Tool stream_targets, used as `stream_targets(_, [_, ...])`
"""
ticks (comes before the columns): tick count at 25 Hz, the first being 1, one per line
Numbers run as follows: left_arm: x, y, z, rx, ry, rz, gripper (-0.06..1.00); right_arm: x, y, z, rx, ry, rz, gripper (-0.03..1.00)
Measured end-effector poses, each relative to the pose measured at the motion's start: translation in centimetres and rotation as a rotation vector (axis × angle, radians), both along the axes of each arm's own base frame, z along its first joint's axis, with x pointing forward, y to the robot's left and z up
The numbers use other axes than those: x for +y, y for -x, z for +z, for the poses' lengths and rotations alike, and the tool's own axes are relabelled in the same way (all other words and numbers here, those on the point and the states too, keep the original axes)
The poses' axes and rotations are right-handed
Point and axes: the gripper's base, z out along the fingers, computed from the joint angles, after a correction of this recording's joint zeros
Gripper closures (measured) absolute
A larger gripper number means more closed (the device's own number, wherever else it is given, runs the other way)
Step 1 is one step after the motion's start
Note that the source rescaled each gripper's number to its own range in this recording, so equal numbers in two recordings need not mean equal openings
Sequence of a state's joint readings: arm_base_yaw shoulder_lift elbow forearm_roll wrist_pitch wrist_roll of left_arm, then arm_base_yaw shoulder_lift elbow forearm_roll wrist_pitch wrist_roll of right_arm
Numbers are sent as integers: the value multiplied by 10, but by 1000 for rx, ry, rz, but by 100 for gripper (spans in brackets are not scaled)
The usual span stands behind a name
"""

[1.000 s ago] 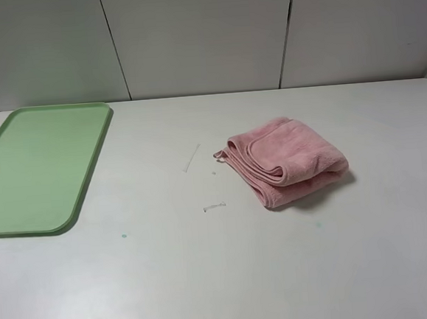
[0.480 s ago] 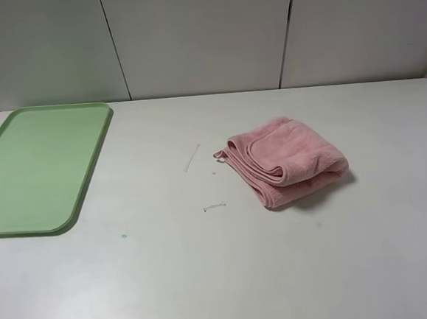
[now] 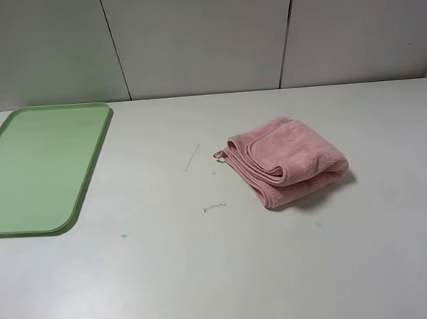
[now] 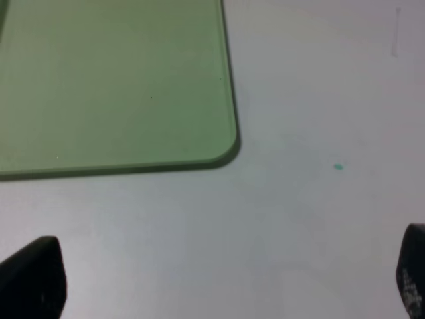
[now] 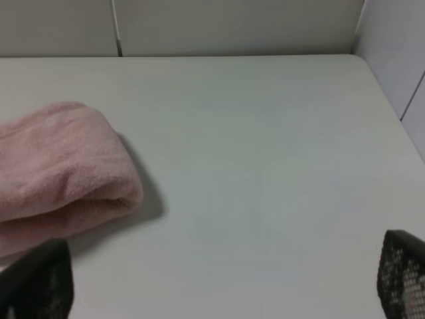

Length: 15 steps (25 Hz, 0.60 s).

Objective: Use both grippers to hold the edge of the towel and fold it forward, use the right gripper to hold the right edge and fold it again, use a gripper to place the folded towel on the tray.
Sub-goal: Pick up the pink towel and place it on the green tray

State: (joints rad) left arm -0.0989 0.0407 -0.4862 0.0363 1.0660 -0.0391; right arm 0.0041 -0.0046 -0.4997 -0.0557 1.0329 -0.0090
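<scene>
Black left pincer (image 4: 222, 276) — right pincer (image 5: 220, 276) — agape

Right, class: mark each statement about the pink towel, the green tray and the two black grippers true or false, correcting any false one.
1. The dusty-pink terry towel lies in a folded bundle on the white table. True.
2. The towel rests on the flat light-green plastic tray. False: it lies on the table, well apart from the tray.
3. The black two-fingered left gripper is shut on the tray's rim. False: its jaws stand open over bare table, touching nothing.
4. The black right gripper is open and holds nothing. True.
</scene>
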Motion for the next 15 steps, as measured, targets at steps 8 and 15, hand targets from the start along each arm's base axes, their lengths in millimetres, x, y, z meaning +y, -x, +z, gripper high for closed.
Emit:
stream_targets(8, [0,-1,0,8,0,-2,-5,0,0,0,0,0,0,-3])
stream_targets(15, [-4,-27,25,190,-5,-6,-5,0,0,0,0,0,0,-3])
